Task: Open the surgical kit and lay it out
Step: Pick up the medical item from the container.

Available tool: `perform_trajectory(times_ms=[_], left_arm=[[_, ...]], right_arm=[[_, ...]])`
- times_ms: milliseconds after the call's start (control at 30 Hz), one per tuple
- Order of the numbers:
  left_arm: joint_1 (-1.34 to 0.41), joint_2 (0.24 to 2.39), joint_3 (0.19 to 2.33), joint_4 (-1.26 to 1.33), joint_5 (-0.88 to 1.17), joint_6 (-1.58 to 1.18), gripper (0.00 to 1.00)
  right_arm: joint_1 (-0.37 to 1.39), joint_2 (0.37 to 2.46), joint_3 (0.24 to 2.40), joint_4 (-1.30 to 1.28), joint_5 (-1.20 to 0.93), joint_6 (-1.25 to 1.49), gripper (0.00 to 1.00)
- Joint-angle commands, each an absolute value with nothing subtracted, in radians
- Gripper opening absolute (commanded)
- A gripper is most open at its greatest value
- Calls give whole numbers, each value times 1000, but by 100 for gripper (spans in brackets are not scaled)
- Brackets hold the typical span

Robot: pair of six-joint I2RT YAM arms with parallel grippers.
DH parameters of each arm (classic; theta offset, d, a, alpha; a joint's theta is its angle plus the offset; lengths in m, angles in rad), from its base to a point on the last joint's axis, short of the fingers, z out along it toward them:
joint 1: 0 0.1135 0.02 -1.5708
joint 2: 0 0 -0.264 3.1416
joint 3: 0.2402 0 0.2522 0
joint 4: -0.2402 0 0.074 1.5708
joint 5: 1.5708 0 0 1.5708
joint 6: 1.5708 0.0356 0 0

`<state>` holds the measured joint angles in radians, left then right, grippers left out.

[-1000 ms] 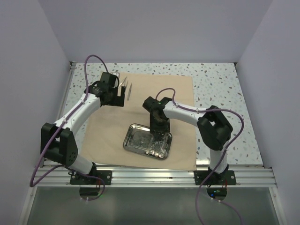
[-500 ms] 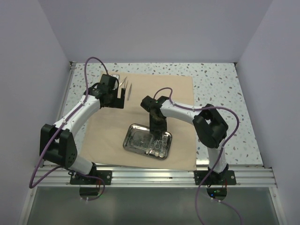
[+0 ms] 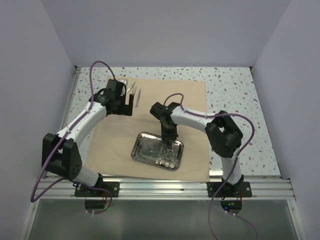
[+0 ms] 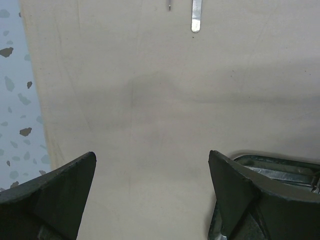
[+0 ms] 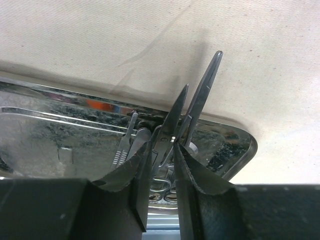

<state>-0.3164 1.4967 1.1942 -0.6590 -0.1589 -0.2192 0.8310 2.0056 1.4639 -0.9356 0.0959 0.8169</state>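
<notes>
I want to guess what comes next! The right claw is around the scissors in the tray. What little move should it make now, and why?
Probably close on the scissors. The right gripper is still part open around the scissors, whose blades point across the tray rim, with other tools close beside them; bare cloth waits beyond.

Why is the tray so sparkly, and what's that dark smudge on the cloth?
Right wrist view: the steel tray mirrors light, so glare streaks it. Left wrist view: the smudge is a soft shadow on the cloth; the fingers look sharp.
</notes>
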Motion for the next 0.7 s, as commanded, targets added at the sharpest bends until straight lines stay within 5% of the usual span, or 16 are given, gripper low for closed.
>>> perform_trajectory(times_ms=[0, 367, 667], left_arm=[[-311, 1447, 1177, -609, -146, -201, 98], [-311, 1416, 1158, -597, -135, -201, 99], [-311, 1405, 1144, -583, -124, -201, 99]], right_arm=[[842, 2118, 1440, -854, 135, 818, 27], [874, 2238, 1545, -948, 201, 801, 28], [916, 2315, 1646, -936, 153, 764, 43]])
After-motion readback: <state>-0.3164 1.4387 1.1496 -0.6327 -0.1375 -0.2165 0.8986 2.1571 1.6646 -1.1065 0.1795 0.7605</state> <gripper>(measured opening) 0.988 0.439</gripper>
